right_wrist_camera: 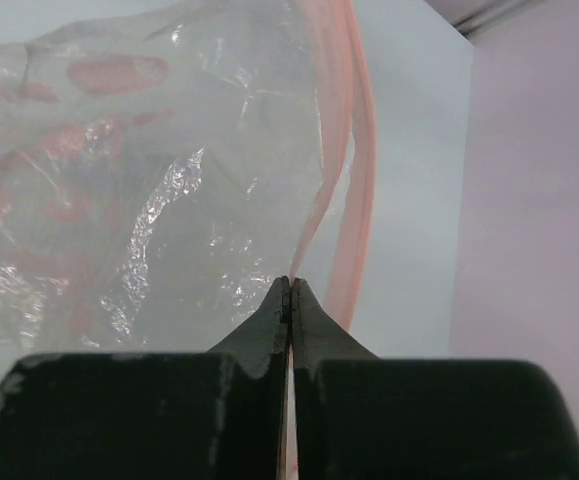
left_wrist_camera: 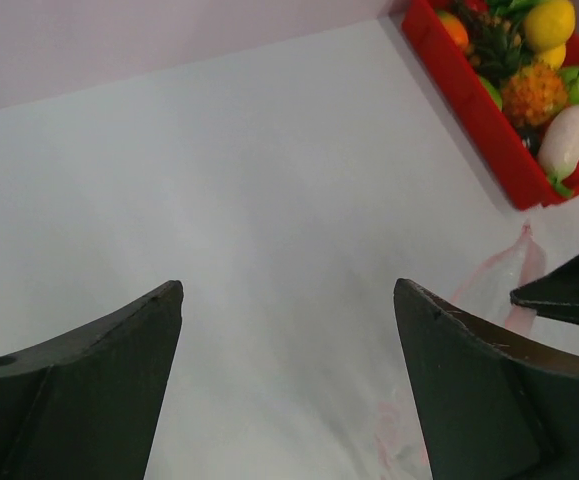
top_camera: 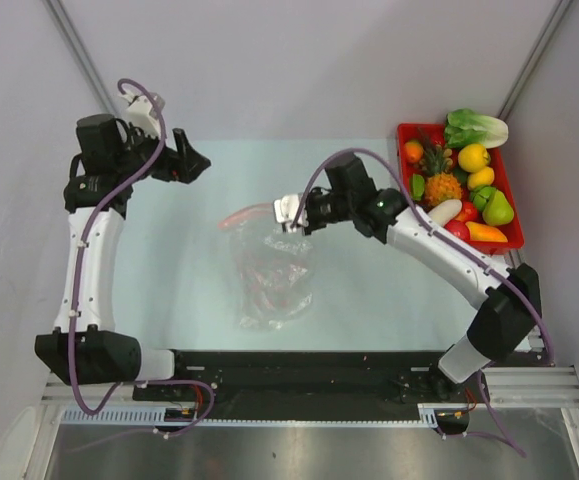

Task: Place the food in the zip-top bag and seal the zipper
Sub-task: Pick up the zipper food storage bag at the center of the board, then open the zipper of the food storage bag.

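**Right hand pinched on bag mouth**

My right hand [right_wrist_camera: 290, 290] is clamped on the zip-top bag [top_camera: 269, 270] edge, beside the pink zipper [right_wrist_camera: 354, 170]. Reddish print unreadable. Bag is crinkly, clear, mid-counter [top_camera: 189, 260]; pale matte top, grey walls [top_camera: 299, 60]. My left hand [left_wrist_camera: 289, 290] gapes wide, empty. Glossy food [top_camera: 444, 185] sits in red tray [top_camera: 509, 215], far right.

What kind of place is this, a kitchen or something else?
Probably a robot test bench in a lab, not a kitchen: a left arm and right arm fixed at the table edge, plain walls around it, and toy food in a red tray.
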